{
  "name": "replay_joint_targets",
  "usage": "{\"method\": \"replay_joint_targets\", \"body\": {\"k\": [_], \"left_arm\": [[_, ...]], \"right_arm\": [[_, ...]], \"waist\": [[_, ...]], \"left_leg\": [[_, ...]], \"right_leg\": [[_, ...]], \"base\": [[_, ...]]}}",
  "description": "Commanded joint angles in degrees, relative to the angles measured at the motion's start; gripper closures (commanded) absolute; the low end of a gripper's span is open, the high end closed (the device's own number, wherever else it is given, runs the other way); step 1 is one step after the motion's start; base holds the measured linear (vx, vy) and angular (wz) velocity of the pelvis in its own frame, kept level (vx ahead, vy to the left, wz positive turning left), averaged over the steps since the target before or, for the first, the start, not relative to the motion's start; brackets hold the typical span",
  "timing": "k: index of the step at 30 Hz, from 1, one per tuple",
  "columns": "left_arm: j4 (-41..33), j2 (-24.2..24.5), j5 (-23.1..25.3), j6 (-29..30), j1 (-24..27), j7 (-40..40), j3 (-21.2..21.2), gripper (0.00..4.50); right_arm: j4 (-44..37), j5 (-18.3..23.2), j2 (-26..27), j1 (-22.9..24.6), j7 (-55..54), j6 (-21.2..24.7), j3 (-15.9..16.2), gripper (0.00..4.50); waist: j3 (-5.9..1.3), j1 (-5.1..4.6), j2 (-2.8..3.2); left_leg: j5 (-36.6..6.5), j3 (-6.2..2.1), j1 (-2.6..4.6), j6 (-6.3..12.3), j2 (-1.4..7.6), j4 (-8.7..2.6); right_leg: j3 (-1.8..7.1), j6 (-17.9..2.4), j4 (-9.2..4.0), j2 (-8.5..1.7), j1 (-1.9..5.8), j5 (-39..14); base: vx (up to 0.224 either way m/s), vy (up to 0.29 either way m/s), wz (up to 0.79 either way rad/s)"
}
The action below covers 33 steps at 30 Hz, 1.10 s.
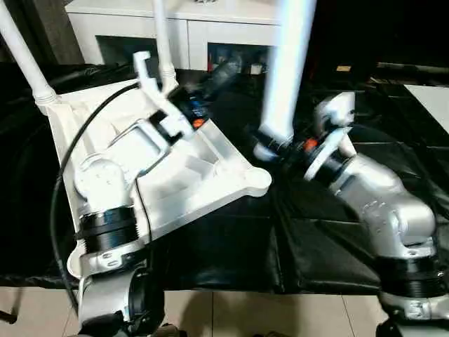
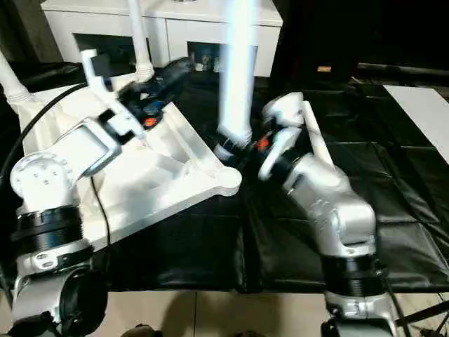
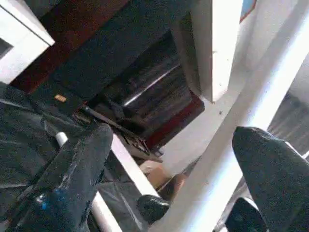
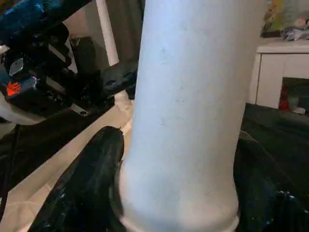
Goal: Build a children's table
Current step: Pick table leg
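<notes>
- The tabletop (image 1: 189, 175) is lying underside up on the black-covered table (image 1: 323, 260), ribs showing, its near rounded corner socket (image 1: 256, 181) sitting empty and pointing toward the right arm.
- The right gripper (image 1: 270, 147) is holding a leg (image 1: 287, 70) upright by its thick lower end, jaws closed around the tube on both sides (the right wrist view shows a dark finger (image 4: 87, 183) pressed against the collar), just beside that empty socket and not yet in it.
- The step in hand looks like seating the third leg: the next move is calling for carrying the leg's foot over the socket, keeping it plumb, then pressing down.
- The left gripper (image 1: 200, 95) is reaching over the far part of the tabletop, jaws spread with nothing between them; its fingers (image 3: 72, 174) are standing apart, with a white leg crossing the gap untouched in the left wrist view.
- Two legs, the far-left leg (image 1: 21, 49) and the rear leg (image 1: 163, 42), are already standing in the far sockets, so half the legs seem done.
- Room is tight near the socket: the tabletop's edge is lying close to the right wrist, and the left arm's black cable (image 1: 59, 196) is looping over the tabletop's left side (a snag risk).
- Open black covering is stretching to the right of the right arm, giving swing room; the white cabinet (image 1: 203, 21) is standing well behind.
</notes>
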Motion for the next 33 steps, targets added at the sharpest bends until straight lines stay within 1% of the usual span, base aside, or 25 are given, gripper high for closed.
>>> {"method": "replay_joint_targets", "body": {"k": [1, 3, 4, 5, 6, 9, 10, 12, 14, 15, 17, 19, 20, 21, 22, 23, 24, 25, 26, 27, 28, 30, 31, 32, 33], "left_arm": [[-0.45, 0.04, -0.84, 0.5, -0.44, 0.21, -0.58, 0.0], [-0.32, -0.09, -1.05, 0.36, -0.77, 0.34, -0.72, 0.0], [-0.31, -0.18, -1.26, 0.41, -1.01, 0.21, -1.09, 0.0], [-0.62, -0.36, -1.86, 0.75, -1.09, -0.27, -1.63, 0.0], [-0.97, -0.45, -2.18, 1.07, -1.09, -0.63, -2.2, 0.0], [-1.65, -0.49, -2.61, 1.66, -0.93, -1.29, -3.2, 0.0], [-2.38, -0.39, -2.89, 2.04, -0.57, -2.13, -4.19, 0.0], [-4.05, -0.07, -3.75, 2.8, 0.21, -4.43, -5.79, 0.0], [-4.58, 0.17, -3.7, 2.92, 0.49, -5.0, -6.35, 0.0], [-4.99, 0.77, -2.48, 2.38, 0.94, -5.23, -7.64, 0.0], [-5.31, 1.06, -2.31, 2.12, 1.26, -5.68, -8.16, 0.0], [-5.3, 0.9, -2.81, 1.88, 1.41, -5.45, -7.75, 0.0], [-4.04, 0.67, -3.03, 1.7, 1.05, -4.14, -6.43, 0.0], [-2.33, 0.66, -2.86, 1.26, 0.68, -2.58, -5.03, 0.0], [-1.34, 0.72, -2.67, 0.96, 0.49, -1.75, -4.3, 0.0], [-0.89, 0.95, -2.7, 0.86, 0.5, -1.68, -3.89, 0.0], [-0.87, 0.96, -2.7, 0.85, 0.5, -1.68, -3.87, 0.0], [-0.93, 1.21, -3.14, 0.98, 0.61, -1.98, -3.73, 0.0], [-1.31, 1.4, -3.94, 1.43, 0.75, -2.36, -3.57, 0.0], [-1.31, 1.4, -3.94, 1.43, 0.75, -2.36, -3.57, 0.0], [-1.9, 1.53, -5.26, 1.8, 0.95, -2.92, -3.49, 0.0], [-3.0, 1.84, -6.63, 2.24, 1.27, -4.04, -4.11, 0.0], [-3.0, 1.84, -6.63, 2.24, 1.27, -4.04, -4.11, 0.0], [-3.29, 1.91, -6.84, 2.3, 1.35, -4.36, -4.36, 0.0], [-3.73, 1.78, -7.11, 2.5, 1.34, -4.72, -4.82, 0.0]], "right_arm": [[-0.94, 0.69, -0.89, 0.39, 1.67, 0.64, 1.06, 1.78], [-1.76, 0.18, -1.37, 1.24, 3.05, 1.27, 2.9, 1.78], [-2.64, 0.19, -1.89, 2.01, 4.51, 2.33, 4.64, 1.78], [-3.56, -0.04, -2.58, 2.9, 5.88, 3.17, 6.63, 1.78], [-4.09, -0.15, -3.09, 3.45, 6.73, 3.89, 8.0, 1.78], [-4.67, -0.14, -3.66, 4.06, 7.58, 4.6, 9.53, 1.78], [-4.99, -0.11, -3.96, 4.4, 7.89, 5.1, 10.28, 1.78], [-5.39, 0.0, -4.6, 4.83, 8.78, 5.76, 11.3, 1.79], [-5.38, -0.14, -4.84, 4.89, 8.97, 5.87, 11.57, 1.79], [-5.51, -0.53, -5.44, 5.0, 9.57, 5.81, 12.02, 1.79], [-5.64, -0.04, -5.35, 5.01, 9.56, 6.04, 11.64, 1.79], [-5.11, -0.09, -4.7, 4.6, 8.12, 5.63, 10.47, 1.79], [-3.72, -0.42, -3.78, 3.66, 6.31, 4.47, 8.86, 1.79], [-1.96, -0.35, -2.57, 2.36, 4.06, 3.38, 6.49, 1.79], [-0.96, -0.16, -1.88, 1.6, 2.84, 2.86, 5.07, 1.79], [-0.08, -0.27, -1.37, 0.83, 1.45, 2.03, 3.7, 1.79], [-0.04, -0.27, -1.35, 0.8, 1.39, 1.99, 3.64, 1.79], [0.41, 0.05, -1.18, 0.27, 0.75, 1.91, 2.77, 1.8], [0.72, 0.23, -1.19, -0.09, 0.38, 1.86, 2.23, 1.8], [0.72, 0.23, -1.19, -0.09, 0.38, 1.86, 2.23, 1.8], [0.99, 0.05, -1.77, -0.24, 0.6, 2.15, 2.48, 1.8], [0.78, -1.04, -3.67, 0.29, 2.74, 3.04, 4.87, 1.8], [0.78, -1.04, -3.67, 0.29, 2.74, 3.04, 4.87, 1.8], [0.57, -1.39, -4.34, 0.56, 3.62, 3.5, 5.83, 1.8], [-0.21, -2.45, -5.69, 1.4, 5.48, 4.98, 8.52, 1.8]], "waist": [[-4.31, 0.17, -0.34], [-4.23, 0.2, -0.41], [-4.2, 0.19, -0.38], [-4.14, 0.22, -0.52], [-4.13, 0.31, -0.33], [-4.08, 0.23, -0.47], [-4.07, 0.27, -0.45], [-4.05, 0.34, -0.38], [-4.12, 0.3, -0.44], [-4.11, 0.29, -0.61], [-4.05, 0.31, -0.45], [-4.02, 0.21, -0.5], [-4.03, 0.23, -0.31], [-4.02, 0.12, -0.38], [-4.04, -0.09, -0.35], [-4.08, -0.14, -0.42], [-4.08, -0.14, -0.42], [-4.17, -0.04, -0.27], [-4.22, -0.02, -0.3], [-4.29, 0.02, -0.3], [-4.31, 0.03, -0.32], [-4.41, 0.2, -0.45], [-4.4, 0.25, -0.44], [-4.3, 0.2, -0.41], [-4.26, 0.21, -0.43]], "left_leg": [[-8.33, -0.82, 1.0, 1.25, 2.43, -4.44], [-8.61, -0.8, 0.93, 1.28, 2.43, -4.44], [-8.8, -0.81, 0.92, 1.26, 2.43, -4.45], [-9.17, -0.86, 0.89, 1.29, 2.47, -4.5], [-9.4, -0.94, 0.92, 1.08, 2.52, -4.53], [-10.12, -0.92, 0.93, 0.76, 2.52, -4.54], [-10.55, -0.98, 1.02, 0.44, 2.61, -4.6], [-10.23, -0.99, 0.98, 0.29, 2.64, -4.62], [-9.55, -0.98, 0.91, 0.38, 2.63, -4.58], [-9.58, -1.0, 0.9, 0.43, 2.68, -4.62], [-9.72, -0.96, 0.9, 0.48, 2.63, -4.58], [-10.28, -0.91, 0.94, 0.28, 2.55, -4.56], [-10.49, -0.96, 0.92, 0.1, 2.52, -4.58], [-10.49, -0.93, 0.89, -0.03, 2.53, -4.58], [-10.85, -0.96, 0.9, -0.34, 2.38, -4.6], [-11.27, -0.97, 1.02, -0.5, 2.31, -4.58], [-11.27, -0.97, 1.02, -0.5, 2.31, -4.58], [-10.46, -0.97, 1.08, -0.72, 2.38, -4.58], [-9.73, -0.94, 1.11, -0.61, 2.43, -4.58], [-9.31, -0.9, 1.1, -0.46, 2.42, -4.53], [-8.68, -0.85, 1.11, -0.07, 2.4, -4.46], [-7.28, -0.75, 1.03, 0.58, 2.37, -4.34], [-7.05, -0.75, 1.01, 0.63, 2.39, -4.31], [-7.26, -0.73, 0.94, 0.86, 2.42, -4.35], [-7.88, -0.71, 0.96, 0.88, 2.4, -4.32]], "right_leg": [[2.48, -10.28, -3.92, -3.02, 3.21, -11.11], [2.5, -10.12, -4.04, -3.15, 3.24, -11.99], [2.51, -10.06, -4.1, -3.21, 3.22, -12.6], [2.5, -9.77, -4.21, -3.17, 3.3, -13.42], [2.55, -9.47, -4.19, -3.22, 3.29, -13.97], [2.54, -9.2, -4.4, -3.28, 3.13, -15.37], [2.56, -8.9, -4.43, -3.29, 3.04, -16.33], [2.62, -8.78, -4.35, -3.28, 3.05, -15.81], [2.61, -9.16, -4.19, -3.27, 3.05, -14.47], [2.59, -9.22, -4.21, -3.28, 3.09, -14.41], [2.64, -9.21, -4.19, -3.26, 3.08, -14.61], [2.61, -8.95, -4.39, -3.26, 3.04, -15.84], [2.59, -8.81, -4.41, -3.28, 3.06, -16.32], [2.61, -8.82, -4.41, -3.28, 2.93, -16.37], [2.51, -8.8, -4.45, -3.2, 2.88, -16.88], [2.46, -8.61, -4.55, -3.12, 2.88, -17.41], [2.46, -8.61, -4.55, -3.12, 2.88, -17.41], [2.53, -8.68, -4.29, -3.08, 2.93, -15.83], [2.53, -9.01, -4.11, -3.02, 2.97, -14.01], [2.53, -9.28, -4.0, -3.02, 3.03, -13.01], [2.54, -9.72, -3.87, -2.95, 3.06, -11.51], [2.51, -10.91, -3.58, -2.99, 3.28, -9.3], [2.51, -11.11, -3.54, -3.02, 3.36, -9.07], [2.54, -11.23, -3.61, -3.06, 3.35, -9.43], [2.54, -11.1, -3.73, -3.08, 3.42, -10.46]], "base": [[0.0, 0.0, 0.0], [0.0, 0.0, 0.0], [0.0, 0.0, 0.0], [0.0, 0.0, 0.0], [0.0, 0.0, 0.0], [0.0, 0.0, 0.0], [0.0, 0.0, 0.0], [0.0, 0.0, 0.0], [0.0, 0.0, 0.0], [0.0, 0.0, 0.0], [0.0, 0.0, 0.0], [0.0, 0.0, 0.0], [0.0, 0.0, 0.0], [0.0, 0.0, 0.0], [0.0, 0.0, 0.0], [0.0, 0.0, 0.0], [0.0, 0.0, 0.0], [0.0, 0.0, 0.0], [0.0, 0.0, 0.0], [0.0, 0.0, 0.0], [0.0, 0.0, 0.0], [0.0, 0.0, 0.0], [0.0, 0.0, 0.0], [0.0, 0.0, 0.0], [0.0, 0.0, 0.0]]}}
